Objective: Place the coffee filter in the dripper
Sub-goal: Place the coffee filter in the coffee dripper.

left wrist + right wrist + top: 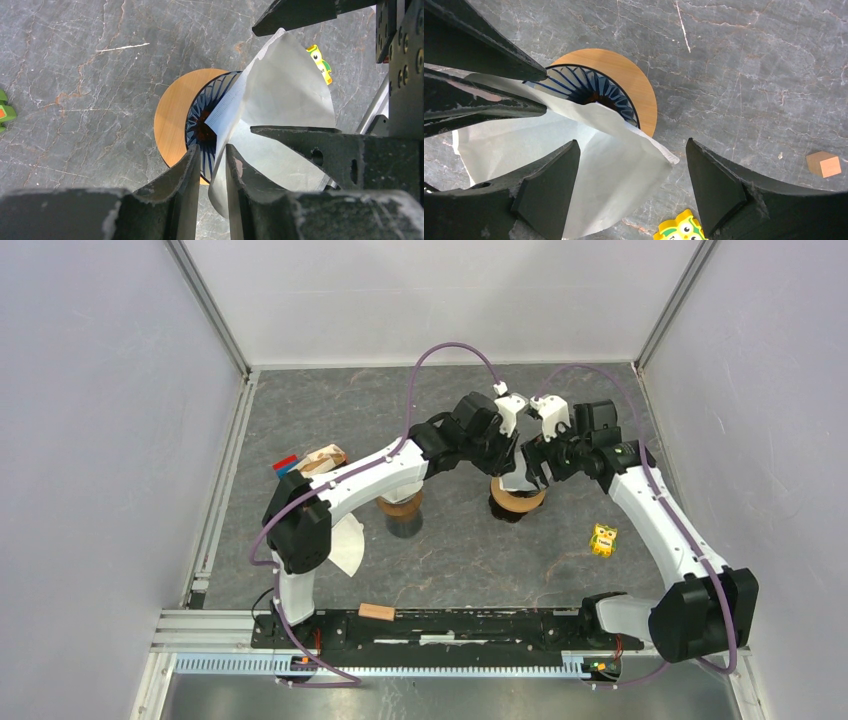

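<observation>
Left gripper [214,150] pinches the coffee filter [290,90] by its folded edge, partly over the dripper [200,107]; right gripper [631,141] is spread around the paper. Lowering should stay centred, seating the point in the ribbed cone before release.

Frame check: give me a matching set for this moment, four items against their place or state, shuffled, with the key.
Items
1. white paper coffee filter
2. dark ribbed dripper with round wooden collar
3. small yellow owl-shaped toy
4. right claw

Place or state
A. open, one finger on either side of the paper
B. lying on the grey stone table, right of the dripper in the top view
C. pinched in the left claw
D. standing on that table beneath the paper

Pairs: 1-C, 2-D, 3-B, 4-A
</observation>
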You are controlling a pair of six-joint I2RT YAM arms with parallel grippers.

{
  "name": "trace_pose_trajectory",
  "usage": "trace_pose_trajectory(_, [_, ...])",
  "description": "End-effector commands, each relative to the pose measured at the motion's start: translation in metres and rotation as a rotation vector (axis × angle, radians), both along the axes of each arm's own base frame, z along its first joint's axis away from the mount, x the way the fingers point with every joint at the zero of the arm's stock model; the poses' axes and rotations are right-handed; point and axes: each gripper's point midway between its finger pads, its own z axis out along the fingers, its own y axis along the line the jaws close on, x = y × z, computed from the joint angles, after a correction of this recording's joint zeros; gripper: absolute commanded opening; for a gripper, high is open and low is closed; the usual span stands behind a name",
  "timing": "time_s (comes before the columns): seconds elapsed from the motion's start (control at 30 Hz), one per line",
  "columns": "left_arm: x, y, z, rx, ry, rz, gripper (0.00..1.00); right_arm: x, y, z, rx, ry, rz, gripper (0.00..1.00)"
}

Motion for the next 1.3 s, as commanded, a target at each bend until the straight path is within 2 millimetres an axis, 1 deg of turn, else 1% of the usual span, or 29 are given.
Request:
trace_pose_trajectory(0.0, [-0.008,-0.005,0.017,-0.009,-0.065,-0.061,0.32,0.010,0.006,0.040,0.061,-0.112,0.017,0.85])
trace_pose_trajectory(0.23, [-0.009,-0.004,0.019,0.004,-0.081,-0.054,0.31,0.007,0.007,0.046,0.110,-0.101,0.023,0.85])
trace_pose_trajectory(0.4, [-0.008,-0.004,0.018,0.011,-0.085,-0.050,0.31,0.006,0.004,0.042,0.112,-0.085,0.019,0.86])
trace_pose_trajectory(0.47, [-0.008,-0.004,0.016,0.016,-0.086,-0.050,0.34,0.007,0.002,0.040,0.109,-0.081,0.015,0.86])
trace_pose_trajectory(0.57, [-0.006,-0.006,0.015,0.021,-0.095,-0.048,0.43,0.007,0.001,0.033,0.117,-0.064,0.015,0.85])
trace_pose_trajectory(0.67, [-0.001,-0.010,0.014,0.026,-0.109,-0.044,0.48,0.007,0.003,0.025,0.127,-0.044,0.016,0.85])
trace_pose_trajectory(0.93, [0.006,-0.017,-0.002,0.045,-0.116,-0.040,0.50,0.006,0.002,0.008,0.128,-0.008,0.013,0.84])
trace_pose_trajectory(1.27, [0.012,-0.023,-0.009,0.048,-0.114,-0.034,0.51,0.001,-0.001,-0.014,0.118,0.038,0.006,0.83])
